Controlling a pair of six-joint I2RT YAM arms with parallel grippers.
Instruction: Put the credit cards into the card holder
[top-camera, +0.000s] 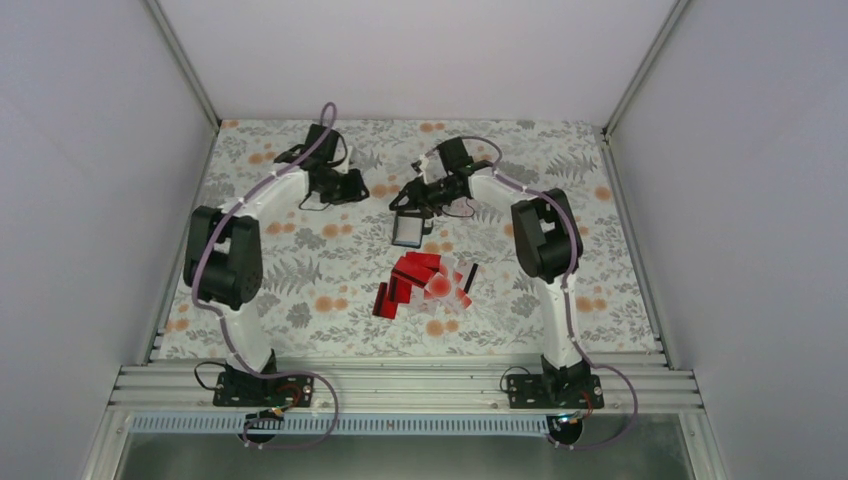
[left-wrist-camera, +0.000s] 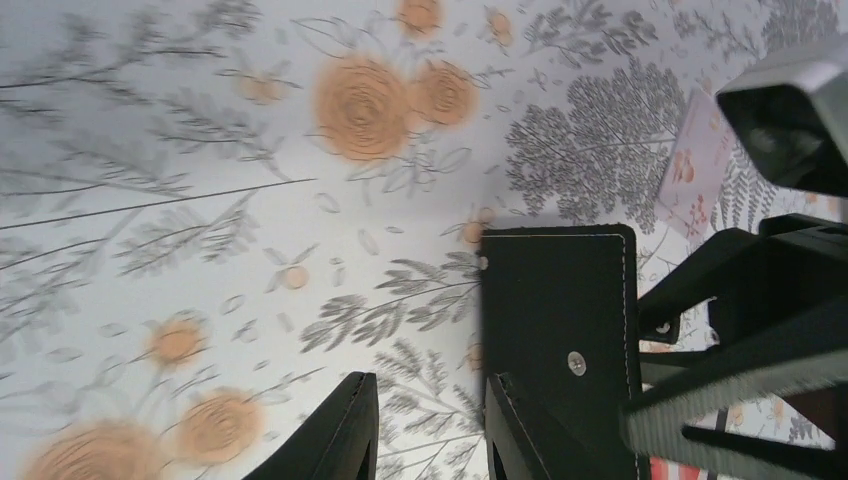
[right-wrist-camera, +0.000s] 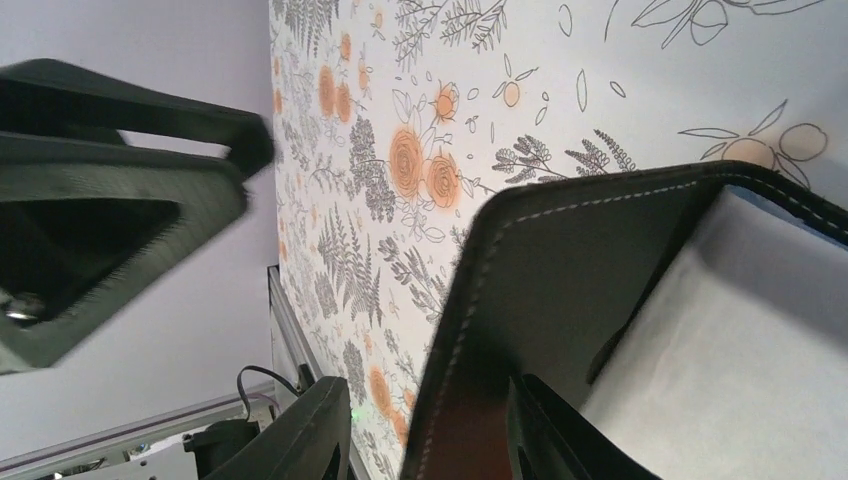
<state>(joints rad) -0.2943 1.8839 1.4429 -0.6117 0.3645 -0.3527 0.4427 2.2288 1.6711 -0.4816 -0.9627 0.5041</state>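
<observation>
- The right claw (top-camera: 413, 204) is partly open around the holder's cover. It has one black cover between its fingers, and the holder is below it near the middle of the table (top-camera: 580, 290).
- In the right wrist view, the cover runs up between the two fingers. White stitching (right-wrist-camera: 462, 300) follows its edge, and a pale pocket (right-wrist-camera: 730, 360) shows inside the fold.
- The left claw (left-wrist-camera: 430, 385) is partly open and holds nothing; only the flowered cloth (left-wrist-camera: 200, 200) shows between its fingers.
- In the left wrist view, the holder stands just right of that claw's right finger (left-wrist-camera: 515, 430). Whether the two touch cannot be told.
- A small metal stud (left-wrist-camera: 575, 362) sits low on the holder's outer face. It carries no legible mark.
- The cards (top-camera: 425, 282) lie in a loose, overlapping pile on the table, nearer the arm bases than the holder and apart from both claws. Most are red, a few are pale with a red dot, and one card with a black stripe lies at the right edge.
- Any print on the cards is too small to read.
</observation>
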